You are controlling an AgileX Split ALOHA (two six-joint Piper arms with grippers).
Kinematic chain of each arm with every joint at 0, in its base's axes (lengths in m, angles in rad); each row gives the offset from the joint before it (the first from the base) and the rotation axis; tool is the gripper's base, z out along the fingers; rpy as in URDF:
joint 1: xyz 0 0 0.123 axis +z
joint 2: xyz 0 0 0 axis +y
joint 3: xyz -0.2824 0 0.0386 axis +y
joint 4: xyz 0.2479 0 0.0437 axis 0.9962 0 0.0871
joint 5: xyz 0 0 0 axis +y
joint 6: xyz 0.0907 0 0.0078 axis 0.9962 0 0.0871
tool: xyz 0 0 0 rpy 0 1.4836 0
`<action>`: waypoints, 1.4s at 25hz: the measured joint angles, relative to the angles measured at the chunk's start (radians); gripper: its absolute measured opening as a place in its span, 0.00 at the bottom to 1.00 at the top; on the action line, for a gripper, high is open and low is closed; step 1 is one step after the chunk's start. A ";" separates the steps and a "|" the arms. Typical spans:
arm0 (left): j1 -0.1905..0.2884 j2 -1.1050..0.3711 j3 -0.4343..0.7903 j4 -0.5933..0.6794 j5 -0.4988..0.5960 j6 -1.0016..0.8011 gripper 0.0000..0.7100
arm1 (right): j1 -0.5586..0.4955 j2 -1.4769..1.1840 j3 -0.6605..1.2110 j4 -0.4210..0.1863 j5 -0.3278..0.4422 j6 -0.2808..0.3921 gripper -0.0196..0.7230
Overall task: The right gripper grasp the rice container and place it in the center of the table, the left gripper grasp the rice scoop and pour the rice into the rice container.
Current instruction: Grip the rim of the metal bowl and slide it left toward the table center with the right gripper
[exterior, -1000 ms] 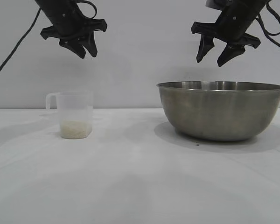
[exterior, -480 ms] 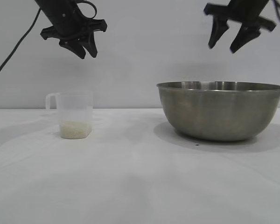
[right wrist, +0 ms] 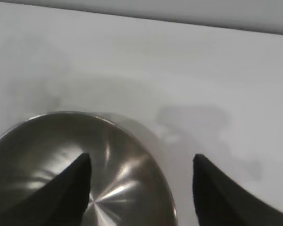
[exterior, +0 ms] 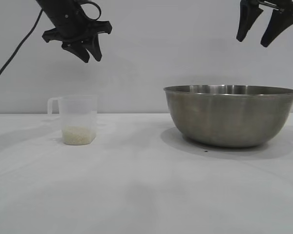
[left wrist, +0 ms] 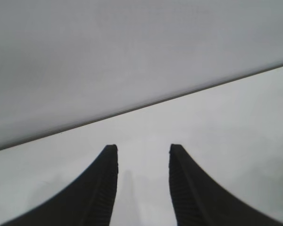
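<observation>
The steel rice container (exterior: 231, 115) stands on the white table (exterior: 136, 195) at the right; its inside also shows in the right wrist view (right wrist: 85, 169). The clear rice scoop (exterior: 78, 119) stands at the left with a shallow layer of rice (exterior: 78, 135) in its bottom. My right gripper (exterior: 257, 41) hangs open and empty high above the container's right part, one finger over the bowl and one past its rim (right wrist: 141, 157). My left gripper (exterior: 89, 56) hangs open and empty well above the scoop (left wrist: 141, 150).
A plain grey wall stands behind the table. A small dark speck (exterior: 206, 151) lies on the table in front of the container. Bare tabletop lies between the scoop and the container.
My right gripper has risen and moved to the right above the container, staying open. The left gripper, the scoop and the container have not moved.
</observation>
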 joint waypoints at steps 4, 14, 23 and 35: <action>0.000 0.000 0.000 0.000 0.000 0.000 0.31 | -0.002 0.000 0.000 -0.022 0.036 0.016 0.60; 0.000 0.000 0.000 0.000 0.004 0.000 0.31 | -0.002 -0.002 0.020 -0.024 0.040 0.021 0.60; 0.000 0.000 0.000 0.000 0.006 0.000 0.31 | -0.002 -0.002 0.198 -0.025 0.037 0.021 0.60; 0.000 0.000 0.000 0.000 0.008 0.000 0.31 | -0.002 0.020 0.249 -0.025 0.013 0.021 0.56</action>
